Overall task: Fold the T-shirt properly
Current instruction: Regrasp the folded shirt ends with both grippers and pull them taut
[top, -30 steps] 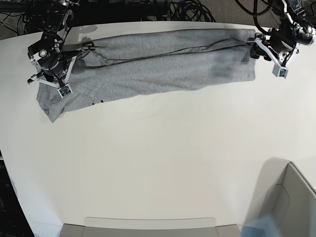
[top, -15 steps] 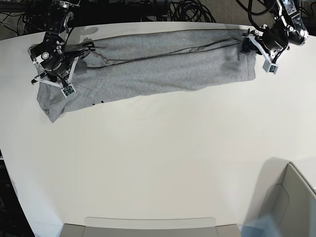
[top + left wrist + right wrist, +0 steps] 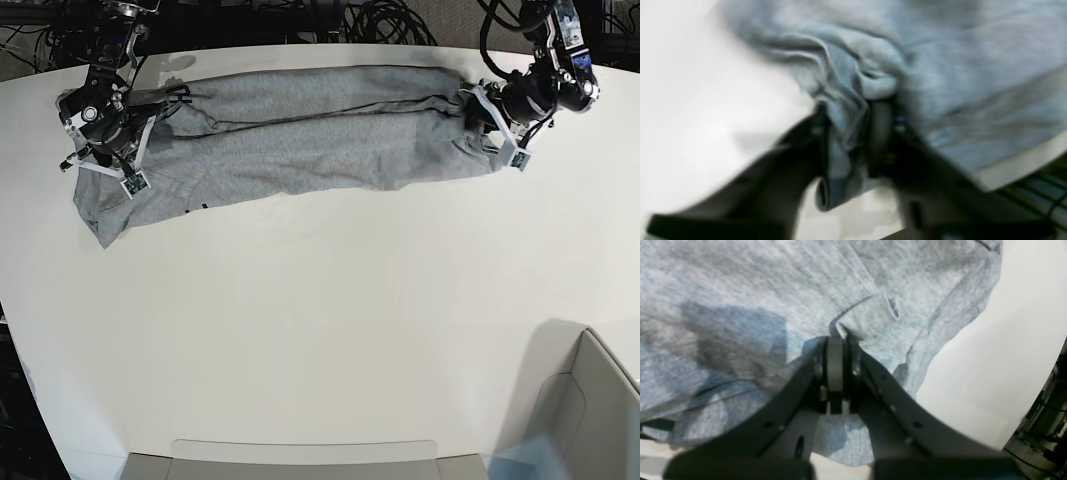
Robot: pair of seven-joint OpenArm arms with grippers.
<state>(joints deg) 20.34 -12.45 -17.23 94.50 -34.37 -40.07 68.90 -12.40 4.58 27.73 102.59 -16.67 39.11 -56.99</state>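
Observation:
The light grey T-shirt (image 3: 300,135) lies folded lengthwise in a long band across the far part of the white table (image 3: 320,320). A bit of black lettering (image 3: 197,208) shows at its lower left edge. My right gripper (image 3: 122,158) is at the band's left end, shut on a fold of the cloth (image 3: 867,316), as the right wrist view shows (image 3: 836,335). My left gripper (image 3: 492,125) is at the band's right end, shut on a bunch of cloth (image 3: 843,100) in the blurred left wrist view (image 3: 846,133). The right end is crumpled.
A grey bin (image 3: 592,405) stands at the near right corner. A grey tray's edge (image 3: 300,455) runs along the near side. Black cables (image 3: 385,20) lie behind the table's far edge, close to both arms.
My left gripper has moved left along the table with the shirt's right end, bunching the cloth and shortening the band. My right gripper has hardly moved.

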